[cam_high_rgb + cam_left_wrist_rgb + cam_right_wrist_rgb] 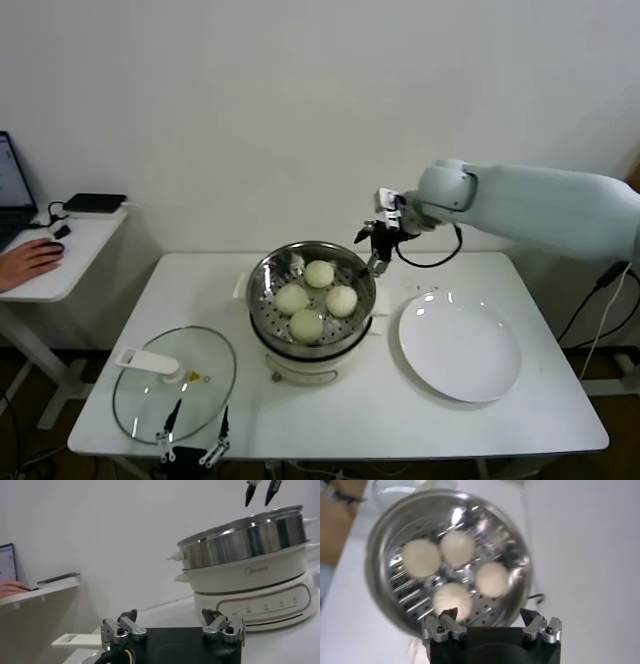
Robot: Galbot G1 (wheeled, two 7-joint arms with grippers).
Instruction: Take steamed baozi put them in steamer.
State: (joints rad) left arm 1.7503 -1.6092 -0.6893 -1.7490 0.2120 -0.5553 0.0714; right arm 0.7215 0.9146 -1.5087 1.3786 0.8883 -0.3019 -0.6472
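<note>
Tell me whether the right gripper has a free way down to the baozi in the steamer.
Probably yes. The right gripper hangs open just above the steamer rim, the glass lid lies aside on the table, and nothing covers the four baozi.

One brand name legible.
The steamer (250,560) carries the word "Midea" in grey on its white base, seen in the left wrist view; the small markings on the panel below look like control labels, too small to read.

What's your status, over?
Right tool open, empty, above steamer rim. Left tool open, parked by lid. Four baozi in steamer. Plate bare. Nothing blocking.
</note>
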